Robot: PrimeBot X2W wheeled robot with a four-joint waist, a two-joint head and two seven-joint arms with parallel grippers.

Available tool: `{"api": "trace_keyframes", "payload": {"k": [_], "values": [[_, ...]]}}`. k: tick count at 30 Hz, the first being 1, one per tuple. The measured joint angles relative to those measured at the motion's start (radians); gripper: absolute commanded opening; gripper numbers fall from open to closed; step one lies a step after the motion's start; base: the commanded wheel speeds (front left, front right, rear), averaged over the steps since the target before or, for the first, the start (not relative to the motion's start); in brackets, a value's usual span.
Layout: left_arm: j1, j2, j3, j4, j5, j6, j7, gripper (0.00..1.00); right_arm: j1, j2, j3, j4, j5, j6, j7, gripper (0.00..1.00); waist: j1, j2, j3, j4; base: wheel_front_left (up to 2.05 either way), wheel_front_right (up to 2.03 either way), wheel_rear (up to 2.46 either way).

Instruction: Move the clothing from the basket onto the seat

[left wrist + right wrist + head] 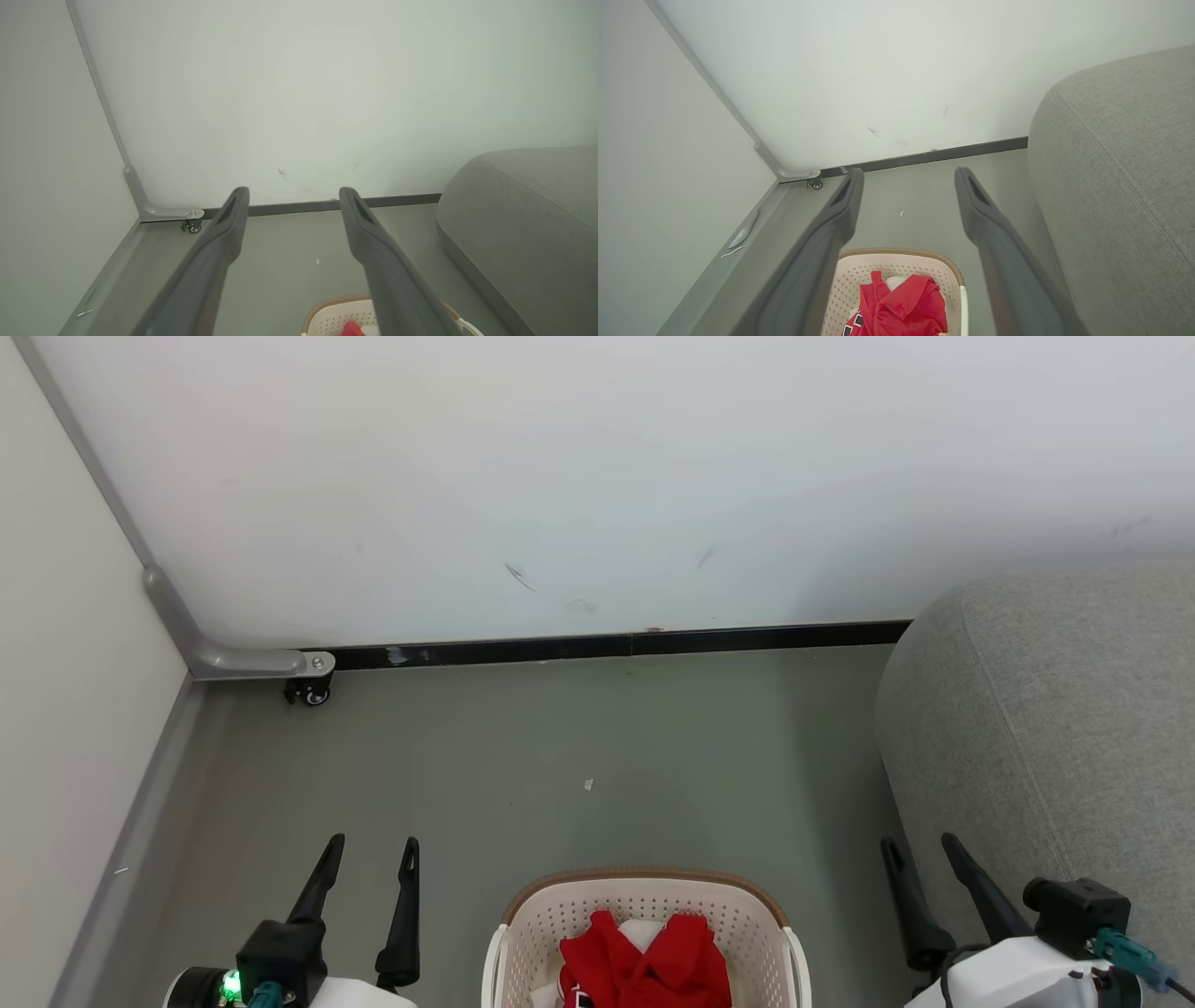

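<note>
Red clothing [644, 963] with some white fabric lies crumpled in the cream perforated basket [747, 915] at the bottom middle of the head view. The basket stands on the grey floor between my two arms. My left gripper [372, 845] is open to the basket's left, fingers pointing toward the wall. To the right, my right gripper [920, 847] is open too, beside the grey seat [1055, 728]. The right wrist view looks down on the clothing [903, 308] inside the basket [852, 280], with the seat [1120, 177] at right. A bit of basket rim [327, 312] shows in the left wrist view.
A white wall [597, 476] with a dark skirting strip runs across ahead. A pale panel [65, 709] on a grey bracket with a small castor [310, 692] closes the left side. Bare grey floor [579, 747] lies between basket and wall.
</note>
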Motion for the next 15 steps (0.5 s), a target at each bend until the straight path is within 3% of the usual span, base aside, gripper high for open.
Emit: {"api": "trace_keyframes", "payload": {"k": [10, 15], "values": [[0.0, 0.003, -0.009, 0.006, 0.143, 0.048, -0.035, 1.0, 0.005, -0.002, 0.016, -0.012, -0.157, 0.0, -0.036, 1.0, -0.0001, 0.0, -0.006, 0.002, 0.0, 0.0, 0.0], [0.0, 0.003, -0.01, 0.009, 0.143, 0.051, -0.035, 1.0, 0.005, -0.002, 0.015, -0.012, -0.157, 0.0, -0.036, 1.0, -0.0001, 0.0, -0.005, 0.0, 0.0, 0.0, 0.0]]}}
